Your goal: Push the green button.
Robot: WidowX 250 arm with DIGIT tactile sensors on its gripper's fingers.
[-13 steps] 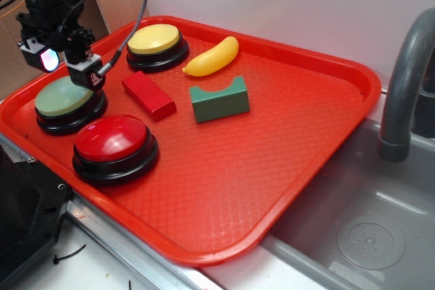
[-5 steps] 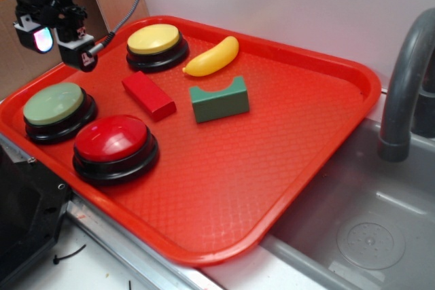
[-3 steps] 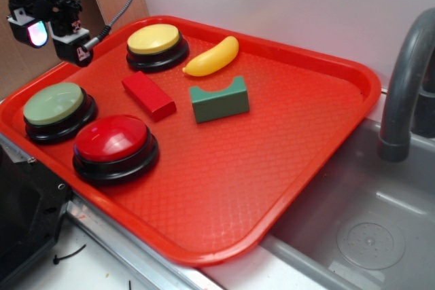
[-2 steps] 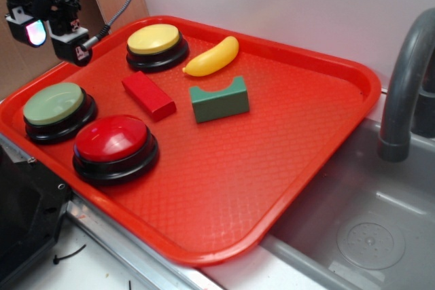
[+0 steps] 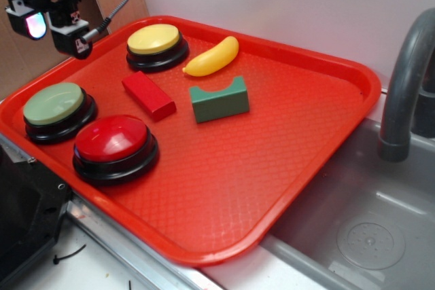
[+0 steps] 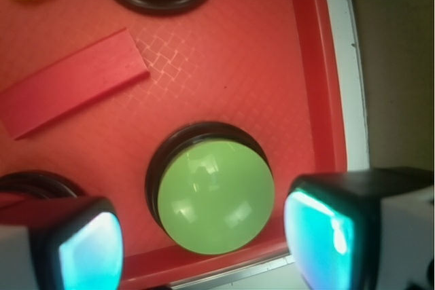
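End effector [image 5: 51, 25] high above tray [image 5: 326, 66] at 10 o'clock corner, pads [image 6: 319, 229] apart, holding nothing. Green button [image 5: 54, 103] at 9 o'clock on tray, touching nothing, red button [image 5: 111, 138] just beside at 4 o'clock of it. For a clean press: center over dome, straight down, no side drag, clear of red button and red block [image 5: 148, 94]. No readable writing or brand anywhere.
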